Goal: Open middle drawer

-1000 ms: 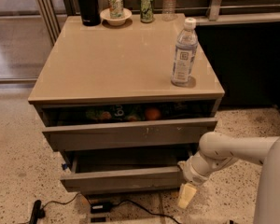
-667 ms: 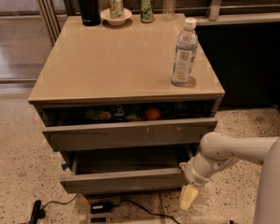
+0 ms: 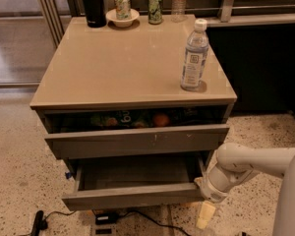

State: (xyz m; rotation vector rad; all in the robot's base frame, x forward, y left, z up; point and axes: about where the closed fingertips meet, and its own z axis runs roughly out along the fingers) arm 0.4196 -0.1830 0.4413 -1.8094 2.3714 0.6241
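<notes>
The middle drawer (image 3: 132, 196) is the grey-brown, handle-less one under the top drawer. It stands pulled out toward me and shows a bare grey, shallow inside (image 3: 137, 172). My gripper (image 3: 206, 214) hangs at the drawer's right front corner, low near the floor, pointing down, on the end of my pale arm (image 3: 250, 163). It touches or nearly touches the right end of the drawer front. The lowest drawer is hidden under the open one.
The top drawer (image 3: 137, 140) is slightly open with snacks and an orange inside. On the cabinet top stand a water bottle (image 3: 194, 58), a black flask (image 3: 92, 4), two cans (image 3: 155, 7) and a bowl (image 3: 123, 17). Black cables (image 3: 137, 219) lie on the speckled floor.
The middle drawer has slid a little further out toward me. My gripper has moved with it, slightly down and to the right.
</notes>
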